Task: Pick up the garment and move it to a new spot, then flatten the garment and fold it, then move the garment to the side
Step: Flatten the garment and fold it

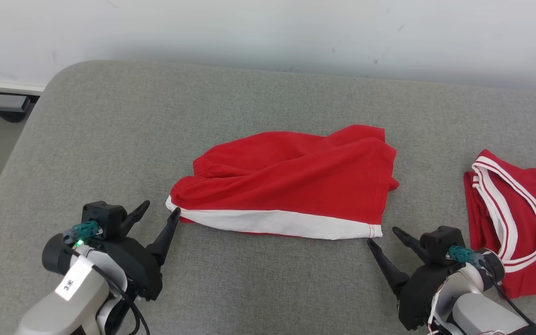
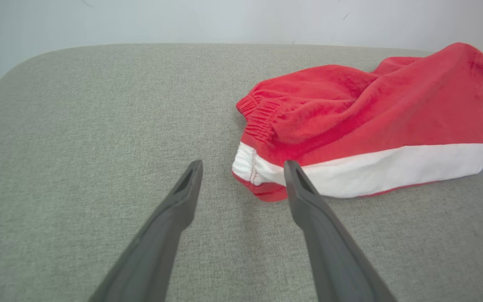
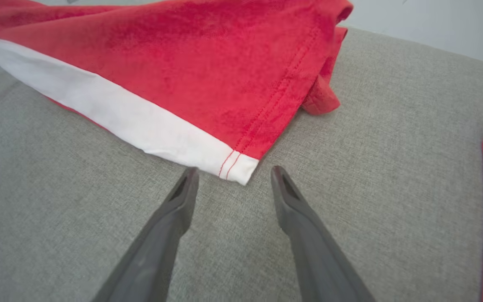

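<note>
Between the two long dark fingers of the left gripper [image 1: 161, 207], which stand wide apart and hold nothing, lies bare weave. Its inner fingertip sits at the elastic-waist corner of the red cotton shorts with a white side band [image 1: 291, 177], and contact cannot be confirmed. The right gripper [image 1: 382, 235] is likewise parted and empty. The stitched white hem corner of the shorts reaches just into the gap at its fingertips.

Beyond both pairs of jaws the shorts lie doubled over on the grey woven padded surface [image 1: 110, 130], white band nearest the fingers. The upper red layer is rumpled, and a loose flap is bunched at the far hem on the right gripper's side. Outboard of the right gripper, well clear of the shorts, rests a red jersey with white striped trim [image 1: 514, 209], close to that arm's wrist and cable.

Probable hazards:
- **Partial pinch:** either pair of jaws may close on the top layer alone, letting the lower layer sag and the fold unravel.
- **Missed corner:** the left jaws are offset to the outside of their corner and may close on upholstery instead of cloth.
- **Uneven lift:** this would deepen the existing wrinkles.
- **Snagged jersey:** an outward swing of the right arm could snag the jersey.
</note>
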{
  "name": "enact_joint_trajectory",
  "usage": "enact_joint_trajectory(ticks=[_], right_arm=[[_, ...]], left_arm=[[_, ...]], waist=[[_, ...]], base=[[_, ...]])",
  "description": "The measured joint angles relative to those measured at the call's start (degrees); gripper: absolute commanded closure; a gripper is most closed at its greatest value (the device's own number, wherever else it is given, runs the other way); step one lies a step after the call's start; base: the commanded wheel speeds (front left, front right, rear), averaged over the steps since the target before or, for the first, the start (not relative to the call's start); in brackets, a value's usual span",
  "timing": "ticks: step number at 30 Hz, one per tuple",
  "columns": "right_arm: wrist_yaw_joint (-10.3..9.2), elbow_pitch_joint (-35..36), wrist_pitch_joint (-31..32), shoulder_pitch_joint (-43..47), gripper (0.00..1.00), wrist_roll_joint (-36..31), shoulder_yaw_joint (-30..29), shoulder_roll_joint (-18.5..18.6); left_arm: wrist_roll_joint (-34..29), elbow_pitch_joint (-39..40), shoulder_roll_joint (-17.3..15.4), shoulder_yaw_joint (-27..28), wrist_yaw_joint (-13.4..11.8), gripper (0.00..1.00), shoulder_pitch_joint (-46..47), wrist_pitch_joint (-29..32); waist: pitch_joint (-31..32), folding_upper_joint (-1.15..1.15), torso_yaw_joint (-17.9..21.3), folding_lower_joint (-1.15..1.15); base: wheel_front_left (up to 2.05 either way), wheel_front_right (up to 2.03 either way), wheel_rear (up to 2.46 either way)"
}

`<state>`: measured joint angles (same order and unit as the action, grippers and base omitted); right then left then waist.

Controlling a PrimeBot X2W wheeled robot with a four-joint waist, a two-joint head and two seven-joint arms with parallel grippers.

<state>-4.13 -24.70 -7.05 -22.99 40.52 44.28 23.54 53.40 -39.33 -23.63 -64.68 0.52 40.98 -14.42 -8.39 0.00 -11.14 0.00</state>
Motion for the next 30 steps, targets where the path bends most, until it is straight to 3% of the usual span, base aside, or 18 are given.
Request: enact_joint_trajectory(ticks=[1,2,3,15,16,17,18,26,30], right_arm=[[-0.04,-0.1,0.07,0.01,0.64,-0.01,0.12,-0.01],[-0.3,-0.16,0.31,0.0,0.89,-0.12,0.22,-0.02],[-0.45,-0.25,0.56,-0.01,1.0,-0.25,0.27,-0.03],[-1.0,0.08,1.69,-0.16,1.0,-0.51,0.07,-0.54],[-1.13,0.27,1.66,-0.13,0.84,-0.48,-0.27,-0.53],[-1.37,0.46,1.53,-0.12,0.09,-0.45,-0.6,-0.49],[-1.44,0.63,1.51,-0.12,0.0,-0.24,-0.93,-0.49],[-1.49,-0.33,2.12,-0.49,0.0,0.66,-1.25,-1.59],[-1.81,-2.44,3.23,-1.37,0.0,0.9,-1.53,-2.1]], left_arm=[[-0.08,0.14,0.0,0.36,-0.01,0.0,-0.23,0.0],[-0.33,0.26,0.0,0.64,-0.01,0.0,-0.6,0.0],[-0.79,0.36,0.0,0.7,-0.01,0.0,-0.92,0.0],[-2.36,0.8,-0.51,3.01,0.05,0.0,-2.33,0.0],[-2.47,0.8,-0.6,3.13,0.05,0.0,-2.44,0.0],[-2.49,0.83,-0.58,3.26,0.07,0.0,-2.63,0.0],[-2.64,0.86,-0.48,3.35,0.07,0.0,-2.89,0.0],[-3.67,1.04,0.81,4.35,0.57,0.0,-3.14,0.0],[-5.26,1.27,3.12,4.26,1.04,0.0,-3.08,0.0]], waist=[[-0.02,0.0,-0.08,0.0],[-0.03,0.0,-0.15,0.0],[-0.05,0.0,-0.21,0.0],[-0.52,0.0,0.03,0.0],[-0.54,0.0,0.17,0.0],[-0.57,0.0,0.26,0.0],[-0.59,0.0,0.33,0.0],[-0.56,0.0,0.23,0.0],[-0.55,0.0,-0.72,0.01]], base=[[0.0,0.0,0.0],[0.0,0.0,0.0],[0.0,0.0,0.0],[0.0,0.0,0.0],[0.0,0.0,0.0],[0.0,0.0,0.0],[0.0,0.0,0.0],[0.0,0.0,0.0],[0.0,0.0,0.0]])
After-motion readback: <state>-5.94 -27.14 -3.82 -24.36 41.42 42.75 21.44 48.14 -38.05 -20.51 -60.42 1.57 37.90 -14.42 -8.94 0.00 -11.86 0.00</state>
